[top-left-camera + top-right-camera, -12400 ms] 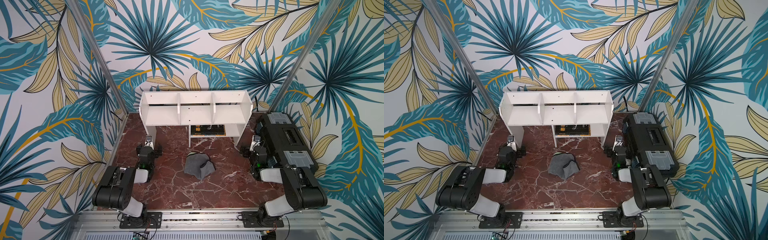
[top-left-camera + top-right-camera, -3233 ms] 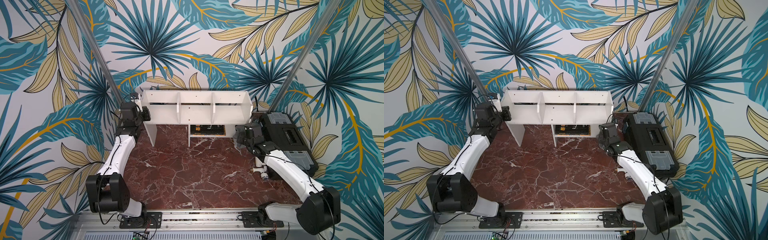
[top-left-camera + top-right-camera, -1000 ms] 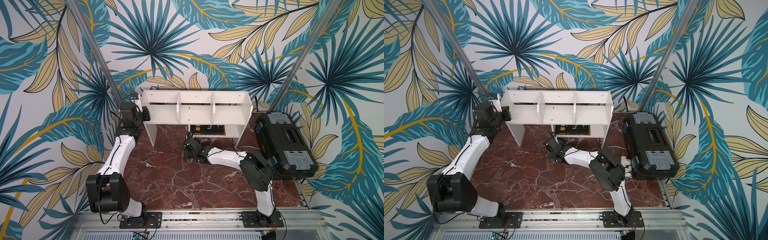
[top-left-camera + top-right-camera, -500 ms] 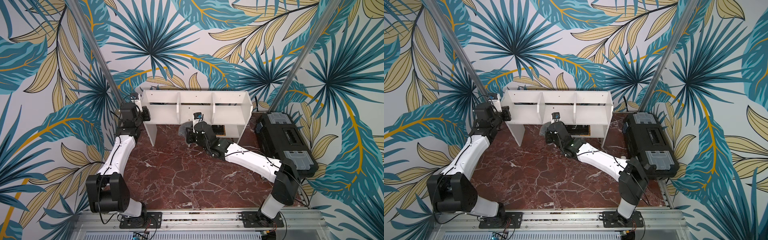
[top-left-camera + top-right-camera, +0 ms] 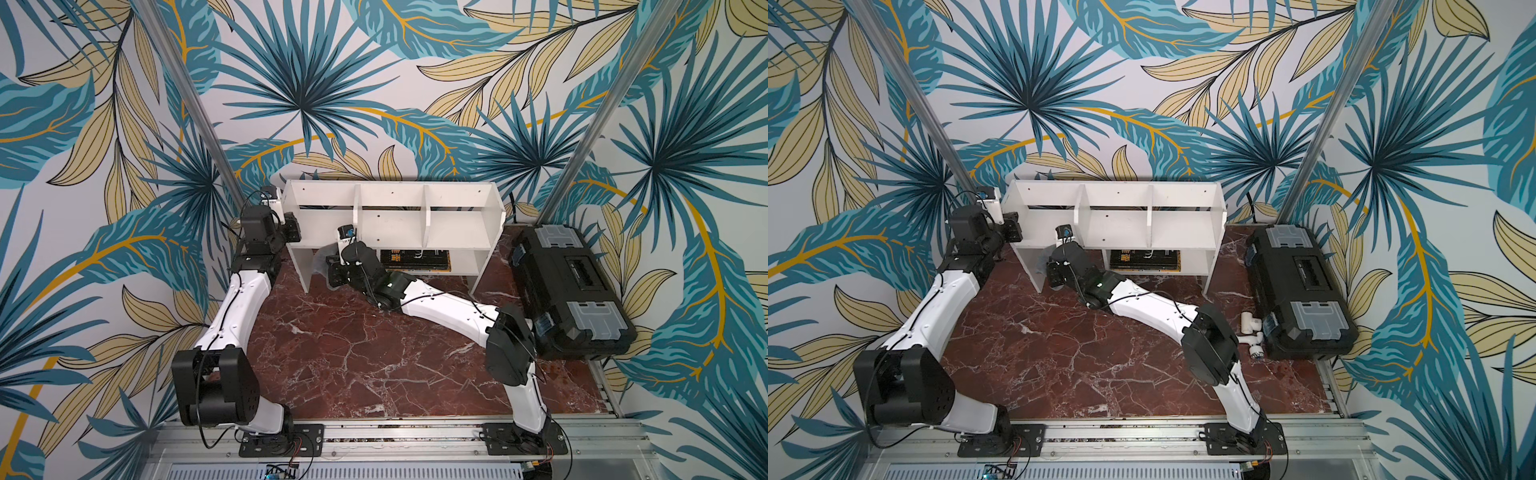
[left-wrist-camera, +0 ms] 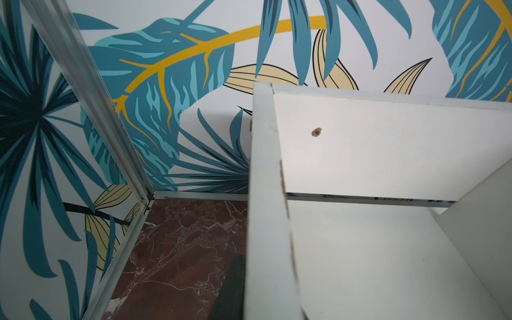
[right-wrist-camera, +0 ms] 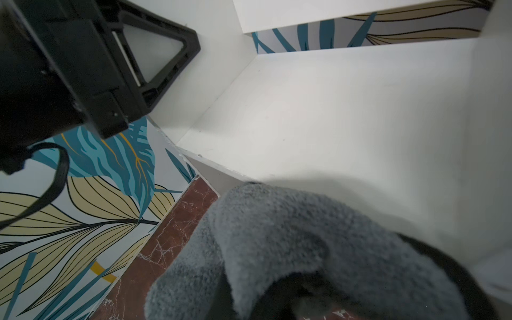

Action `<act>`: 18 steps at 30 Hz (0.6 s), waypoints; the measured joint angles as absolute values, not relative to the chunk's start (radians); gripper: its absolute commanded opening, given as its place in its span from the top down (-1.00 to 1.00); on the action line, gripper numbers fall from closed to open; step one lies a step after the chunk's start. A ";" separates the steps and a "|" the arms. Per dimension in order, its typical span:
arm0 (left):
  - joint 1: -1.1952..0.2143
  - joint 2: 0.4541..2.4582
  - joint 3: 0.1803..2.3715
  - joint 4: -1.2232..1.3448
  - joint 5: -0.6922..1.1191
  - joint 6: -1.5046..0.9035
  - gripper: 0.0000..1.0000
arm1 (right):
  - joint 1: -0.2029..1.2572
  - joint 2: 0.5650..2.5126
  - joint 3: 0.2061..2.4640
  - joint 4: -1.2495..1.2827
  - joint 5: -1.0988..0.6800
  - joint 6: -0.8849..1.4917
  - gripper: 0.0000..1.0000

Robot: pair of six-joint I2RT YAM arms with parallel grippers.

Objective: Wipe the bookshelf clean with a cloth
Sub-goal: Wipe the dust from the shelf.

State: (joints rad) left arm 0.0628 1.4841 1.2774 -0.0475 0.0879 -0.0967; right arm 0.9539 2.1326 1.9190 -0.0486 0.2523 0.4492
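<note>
Your right gripper (image 5: 333,269) is clenched on the cloth (image 7: 277,235) at the bookshelf (image 5: 457,224) front lip, left compartment. Left gripper (image 5: 291,226) pinches its end wall. Wiping prob. barely begun: mid & right compartments + cubby left.

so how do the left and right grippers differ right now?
The left gripper clamps the bookshelf by its end panel; the right gripper clamps the cloth. The left gripper sits at the shelf's outer side; the right gripper is at the front of that end compartment. Both are shut.
</note>
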 measured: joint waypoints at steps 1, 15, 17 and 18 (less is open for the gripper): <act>0.063 1.484 1.277 -0.047 0.088 -0.097 1.00 | 0.957 2.154 1.948 -0.051 0.249 0.453 1.00; 0.063 1.465 1.243 -0.012 0.086 -0.102 1.00 | 0.978 2.458 2.271 -0.057 0.204 0.498 1.00; 0.063 1.452 1.227 -0.001 0.082 -0.104 1.00 | 0.978 2.492 2.274 -0.057 0.204 0.514 1.00; 0.063 1.446 1.220 0.004 0.079 -0.106 1.00 | 0.978 2.508 2.277 -0.025 0.213 0.507 1.00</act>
